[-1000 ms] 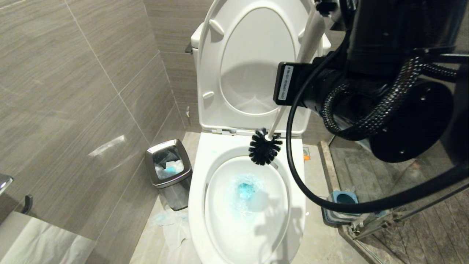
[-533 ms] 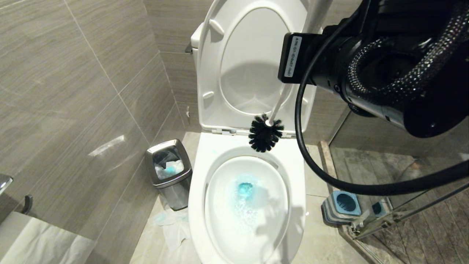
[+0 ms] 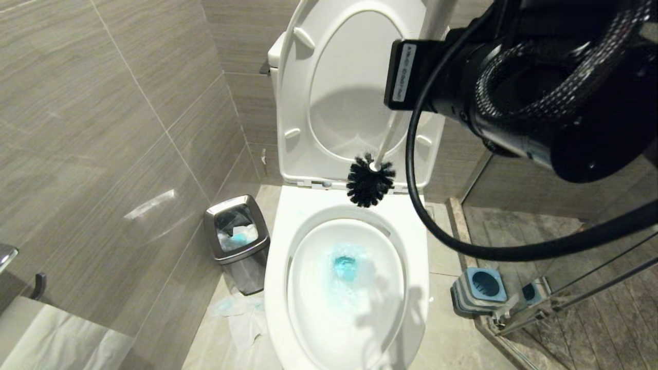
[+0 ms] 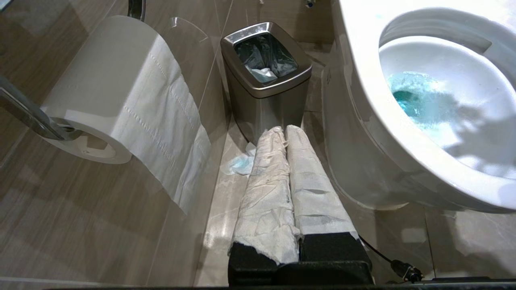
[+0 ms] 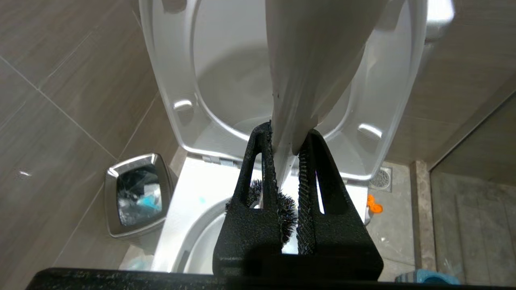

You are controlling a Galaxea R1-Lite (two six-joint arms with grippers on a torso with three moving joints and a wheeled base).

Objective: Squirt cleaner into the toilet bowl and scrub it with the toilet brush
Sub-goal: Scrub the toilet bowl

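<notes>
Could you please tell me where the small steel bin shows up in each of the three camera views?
Head view: the steel bin stands on the floor at lower centre-left, beside the toilet bowl.
Left wrist view: the bin is at top centre, beyond the left gripper.
Right wrist view: the bin is at lower left.
Shared landmark: the toilet bowl, next to the bin in all three views.

Right arm (image 3: 519,118) showing black casing, white label, braided hose, smooth black cable; left gripper (image 4: 287,137) fingers (image 4: 266,181) wearing white paper wrap.

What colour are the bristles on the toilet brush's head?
Black; the toilet brush bristles show best in the head view.
</notes>
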